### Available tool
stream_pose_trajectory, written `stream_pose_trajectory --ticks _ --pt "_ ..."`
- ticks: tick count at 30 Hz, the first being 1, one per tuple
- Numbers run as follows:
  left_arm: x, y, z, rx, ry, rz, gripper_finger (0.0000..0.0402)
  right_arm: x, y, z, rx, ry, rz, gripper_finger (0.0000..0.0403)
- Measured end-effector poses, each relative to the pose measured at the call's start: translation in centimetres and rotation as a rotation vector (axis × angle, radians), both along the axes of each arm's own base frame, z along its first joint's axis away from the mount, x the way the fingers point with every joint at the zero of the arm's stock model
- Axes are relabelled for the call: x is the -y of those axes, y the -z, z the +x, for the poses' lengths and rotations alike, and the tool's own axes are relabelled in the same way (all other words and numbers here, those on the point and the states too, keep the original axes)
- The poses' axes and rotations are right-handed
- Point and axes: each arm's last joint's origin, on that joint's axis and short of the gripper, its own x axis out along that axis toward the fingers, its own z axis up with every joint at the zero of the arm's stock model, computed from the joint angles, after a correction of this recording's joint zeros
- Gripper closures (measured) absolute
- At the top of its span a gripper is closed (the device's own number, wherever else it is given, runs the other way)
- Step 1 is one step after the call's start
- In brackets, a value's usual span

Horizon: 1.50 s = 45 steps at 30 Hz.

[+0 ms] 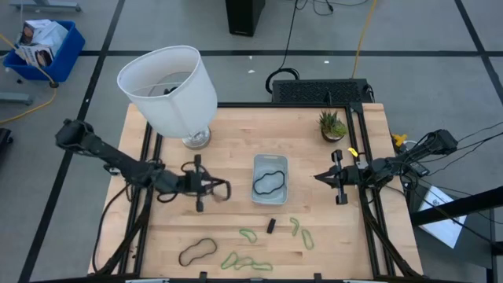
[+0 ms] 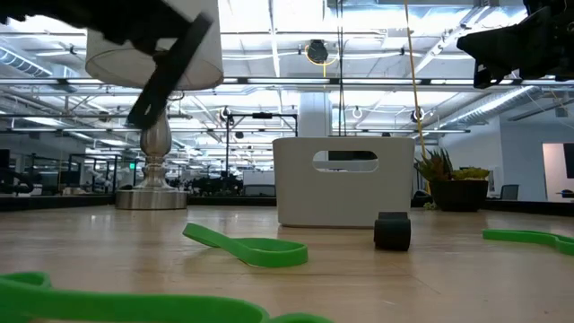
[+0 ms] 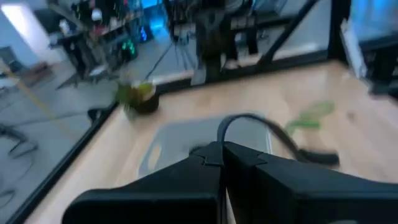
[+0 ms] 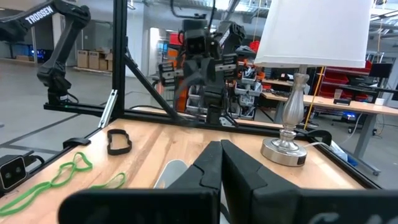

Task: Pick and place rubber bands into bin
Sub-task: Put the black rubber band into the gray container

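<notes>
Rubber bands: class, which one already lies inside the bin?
The black rubber band inside the light grey bin; another hangs from the left claw, the others lie on the table.

Grey floor (image 1: 393, 31), bright ceiling lights (image 2: 377, 18)

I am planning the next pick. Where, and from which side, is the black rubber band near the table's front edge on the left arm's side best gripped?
Probably at its narrow waist, from straight above. The black rubber band lies flat on the table in a peanut shape, so its two strands run closest there, and fingers closing across could pinch both.
</notes>
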Motion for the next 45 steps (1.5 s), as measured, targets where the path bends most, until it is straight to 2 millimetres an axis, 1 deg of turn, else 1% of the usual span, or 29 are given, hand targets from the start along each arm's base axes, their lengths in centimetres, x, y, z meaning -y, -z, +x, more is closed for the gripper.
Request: stream_pose_trajectory --ticks 5,10,13,17,21,23,27,30,40,44,45 --pt "-1.6 -1.1 3.1 -0.006 0.019 0.028 0.0400 0.0 0.0 0.0 0.004 0.002 -0.002 0.0403" --pt "-2.6 -1.7 6.9 -0.026 0.058 0.053 0.0400 0.0 0.0 0.0 0.004 0.002 -0.003 0.0403" --pt "-3.4 -1.4 9.3 -0.051 0.058 0.068 0.0400 0.0 0.0 0.0 0.004 0.002 -0.003 0.0403" --pt "-4.3 -0.6 12.3 -0.088 0.081 0.055 0.0400 0.0 0.0 0.0 0.003 0.001 -0.003 0.0403" --pt "-5.0 0.9 14.9 -0.130 0.097 0.052 0.0400 0.0 0.0 0.0 0.003 0.001 -0.003 0.0403" --pt "-5.4 1.8 15.9 -0.157 0.091 0.050 0.0399 0.0 0.0 0.0 0.004 0.001 -0.003 0.0403" --pt "-5.7 3.7 16.8 -0.234 0.081 0.051 0.0400 0.0 0.0 0.0 0.003 0.001 -0.003 0.0403" --pt "-5.6 4.2 17.1 -0.246 0.082 0.052 0.0383 0.0 0.0 0.0 0.002 0.000 -0.003 0.0403" --pt "-5.6 4.3 17.0 -0.254 0.069 0.007 0.0252 0.0 0.0 0.0 -0.003 0.000 -0.006 0.0403" --pt "-5.5 4.2 17.0 -0.255 0.074 0.014 0.0208 0.0 0.0 0.0 -0.003 0.000 -0.006 0.0403" --pt "-5.3 4.0 16.9 -0.253 0.079 0.024 0.0200 0.0 0.0 0.0 -0.003 0.000 -0.006 0.0403"
